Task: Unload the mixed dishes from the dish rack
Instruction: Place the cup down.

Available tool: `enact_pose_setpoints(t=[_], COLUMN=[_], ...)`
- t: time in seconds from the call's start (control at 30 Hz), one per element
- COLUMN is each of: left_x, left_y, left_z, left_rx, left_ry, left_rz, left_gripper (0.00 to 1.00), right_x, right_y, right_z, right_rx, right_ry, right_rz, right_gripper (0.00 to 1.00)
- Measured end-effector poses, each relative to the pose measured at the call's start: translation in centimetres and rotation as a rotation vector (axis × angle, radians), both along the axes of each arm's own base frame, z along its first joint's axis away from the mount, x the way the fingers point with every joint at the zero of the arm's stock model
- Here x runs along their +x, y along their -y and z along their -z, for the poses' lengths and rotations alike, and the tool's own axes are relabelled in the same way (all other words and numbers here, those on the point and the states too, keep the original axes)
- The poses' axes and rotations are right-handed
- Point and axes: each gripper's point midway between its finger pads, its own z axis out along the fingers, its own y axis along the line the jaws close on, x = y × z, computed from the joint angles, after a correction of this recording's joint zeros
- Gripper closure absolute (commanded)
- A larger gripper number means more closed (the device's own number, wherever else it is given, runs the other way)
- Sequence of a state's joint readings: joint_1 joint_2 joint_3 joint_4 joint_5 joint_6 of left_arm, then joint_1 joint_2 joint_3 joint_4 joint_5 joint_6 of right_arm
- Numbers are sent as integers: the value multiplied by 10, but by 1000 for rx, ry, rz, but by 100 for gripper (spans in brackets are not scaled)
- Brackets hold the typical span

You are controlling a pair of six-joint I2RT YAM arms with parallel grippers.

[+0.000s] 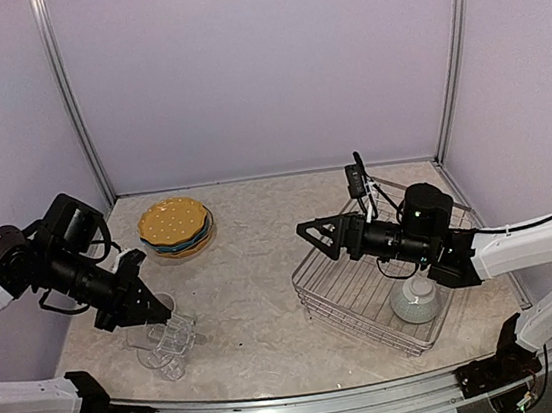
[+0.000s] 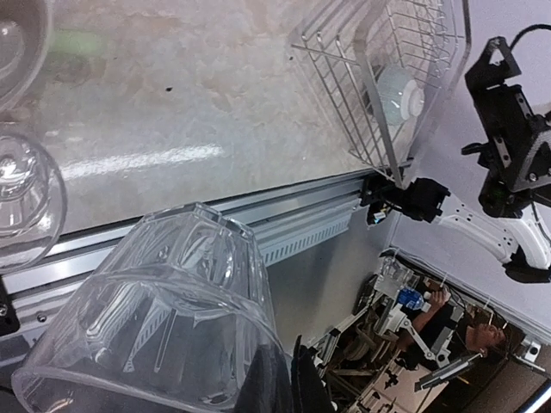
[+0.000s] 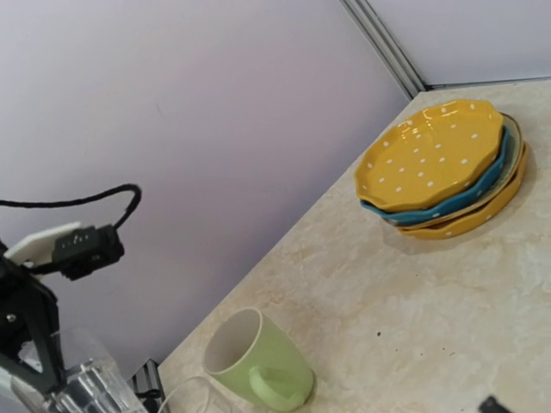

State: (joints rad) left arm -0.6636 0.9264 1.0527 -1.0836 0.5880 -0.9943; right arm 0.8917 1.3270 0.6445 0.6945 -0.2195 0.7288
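Observation:
My left gripper (image 1: 157,307) (image 2: 288,383) is shut on the rim of a clear glass (image 1: 177,329) (image 2: 164,327), which it holds tilted well above the table's front left. The dish rack (image 1: 352,293) (image 2: 344,95) stands at the right with a small white-and-light-blue bowl (image 1: 416,300) (image 2: 400,90) inside. My right gripper (image 1: 312,237) hangs open and empty above the rack's left corner; a fingertip shows at the bottom edge of the right wrist view. A stack of yellow dotted plates (image 1: 175,226) (image 3: 435,155) with a blue plate (image 3: 448,202) between them sits at the far left. A pale green mug (image 3: 258,361) stands upright near the left arm.
One more clear glass sits on the table by the held one. The table's metal front rail (image 2: 284,219) runs close below them. Purple walls close in the back and both sides.

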Motion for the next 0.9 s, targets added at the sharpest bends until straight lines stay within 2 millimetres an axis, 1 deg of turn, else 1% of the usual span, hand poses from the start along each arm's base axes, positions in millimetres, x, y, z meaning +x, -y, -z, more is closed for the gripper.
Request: enact_pose_setpoints(t=[0.1,0.2,0.6,0.9], left_x=[-6,-5,8,17], left_y=[-17,-25,-33,-37], left_z=[7,11,48,61], left_rx=[108,182,412,495], left_ry=[-38,-51,-90,-92], left_rz=[-36,-51,-52,-65], left_gripper=[100,100,100,100], right_x=[1,2,7,7], right_y=[0,1,7,10], right_z=[0,0,-1,4], right_rx=[-1,-1,-5,-11], right_ry=[-1,-2,-6,-16], right_rz=[3,8,45,54], right_gripper=[0,0,0,0])
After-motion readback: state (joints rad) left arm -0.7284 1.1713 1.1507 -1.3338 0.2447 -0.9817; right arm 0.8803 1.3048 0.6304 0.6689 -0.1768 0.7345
